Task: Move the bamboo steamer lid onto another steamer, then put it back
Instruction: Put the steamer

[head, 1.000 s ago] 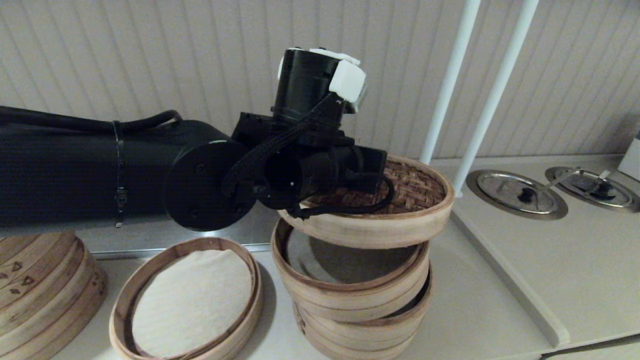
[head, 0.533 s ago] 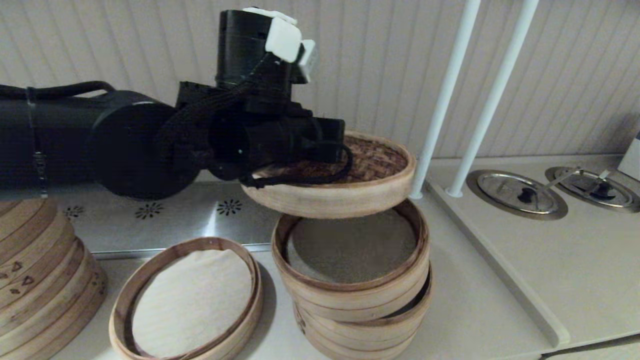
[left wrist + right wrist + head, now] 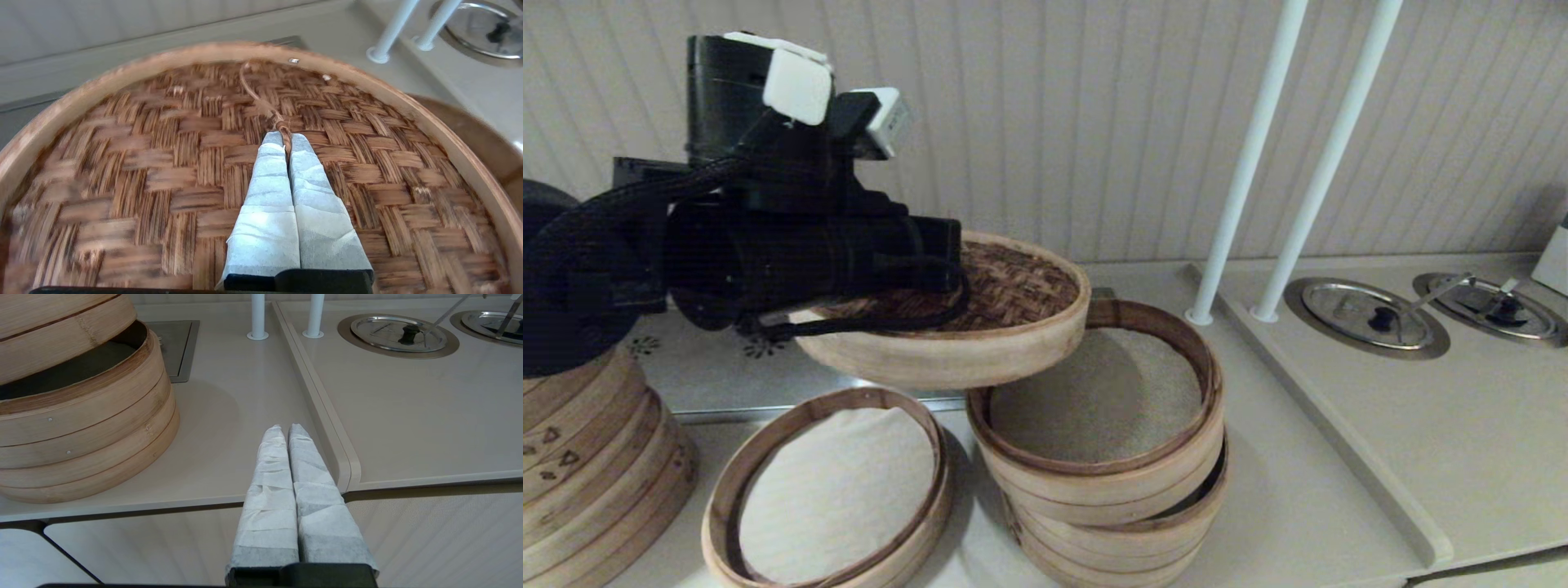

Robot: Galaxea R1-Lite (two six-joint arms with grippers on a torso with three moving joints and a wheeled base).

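The bamboo steamer lid [image 3: 980, 327], dark woven top and pale rim, hangs in the air, tilted, partly over the low single steamer [image 3: 829, 490] with its white cloth liner and partly over the multi-tier stack [image 3: 1098, 457]. My left gripper [image 3: 285, 141] is shut on the lid's knot loop [image 3: 261, 104] at the middle of the weave [image 3: 163, 171]. In the head view the black wrist hides the fingers. The stack's top tier lies uncovered, showing its greyish liner [image 3: 1094, 396]. My right gripper [image 3: 285, 430] is shut and empty, parked low off the counter's front edge, beside the stack [image 3: 81, 416].
A big stack of steamers with triangle cut-outs [image 3: 588, 465] stands at the far left. Two white poles [image 3: 1241, 180] rise behind the stack. Round steel lids [image 3: 1368, 314] are set in the raised counter on the right. A steel plate [image 3: 727, 376] lies at the back.
My left arm has lifted the lid off the multi-tier stack and carried it left, toward the low single steamer. The stack's top tier is now uncovered. The right arm has not moved.
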